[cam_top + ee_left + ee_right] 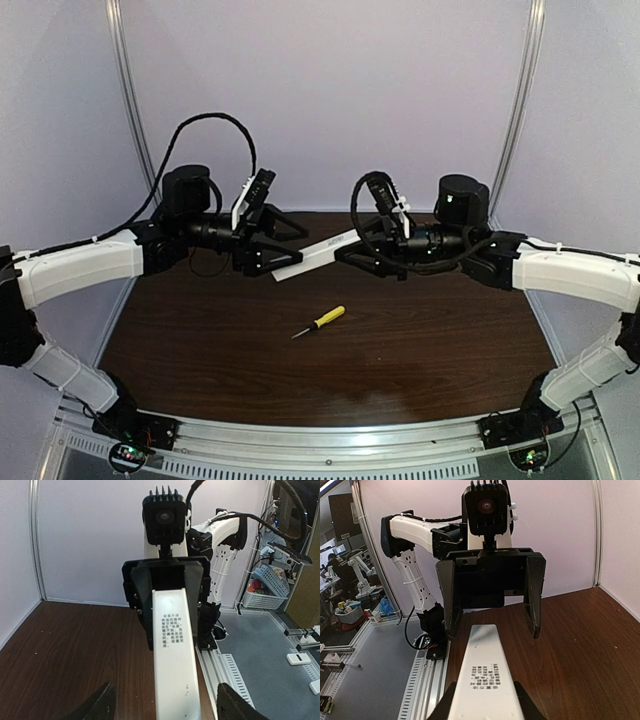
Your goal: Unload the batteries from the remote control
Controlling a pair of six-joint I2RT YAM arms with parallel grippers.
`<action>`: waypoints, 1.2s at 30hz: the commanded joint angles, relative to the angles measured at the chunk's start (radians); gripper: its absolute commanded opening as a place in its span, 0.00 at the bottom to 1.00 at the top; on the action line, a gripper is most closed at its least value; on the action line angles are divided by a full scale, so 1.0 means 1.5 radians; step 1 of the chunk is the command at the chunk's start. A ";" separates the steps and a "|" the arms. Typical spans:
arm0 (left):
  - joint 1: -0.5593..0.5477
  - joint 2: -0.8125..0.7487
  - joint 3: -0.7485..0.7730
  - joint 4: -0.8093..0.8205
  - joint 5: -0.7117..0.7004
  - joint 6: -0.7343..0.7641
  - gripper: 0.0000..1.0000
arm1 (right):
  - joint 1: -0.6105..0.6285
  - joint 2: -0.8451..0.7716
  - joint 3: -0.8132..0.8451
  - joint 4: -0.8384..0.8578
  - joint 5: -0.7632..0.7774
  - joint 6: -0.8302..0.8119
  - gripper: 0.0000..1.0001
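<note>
Midair, the remote control — likely light, stiff, slick plastic. Your right end effector clamps one end; left end effector spread astride the other. Pinch the long edges.

High rear camera looks down over the table; wrist cameras face each other closely along the shared remote control.
</note>
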 commanded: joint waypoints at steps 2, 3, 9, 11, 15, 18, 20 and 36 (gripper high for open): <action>0.002 0.014 0.001 0.044 0.016 -0.031 0.68 | 0.012 0.014 0.036 0.010 0.008 0.000 0.00; 0.002 0.015 0.000 0.047 0.016 -0.036 0.67 | 0.014 0.017 0.039 0.011 0.011 0.001 0.00; 0.002 0.014 -0.007 0.059 0.005 -0.046 0.63 | 0.027 0.030 0.049 0.003 0.042 -0.007 0.00; 0.002 0.016 -0.008 0.062 0.002 -0.049 0.61 | 0.028 0.031 0.050 0.001 0.048 -0.007 0.00; 0.002 0.018 -0.008 0.063 0.002 -0.052 0.57 | 0.031 0.032 0.049 0.007 0.057 -0.006 0.00; 0.002 0.018 -0.008 0.062 0.002 -0.055 0.56 | 0.032 0.033 0.049 0.007 0.065 -0.005 0.00; 0.003 0.019 -0.008 0.059 0.001 -0.055 0.56 | 0.033 0.033 0.048 0.005 0.071 -0.005 0.00; 0.002 0.030 -0.009 0.046 -0.022 -0.055 0.51 | 0.046 0.029 0.051 -0.014 0.108 -0.022 0.00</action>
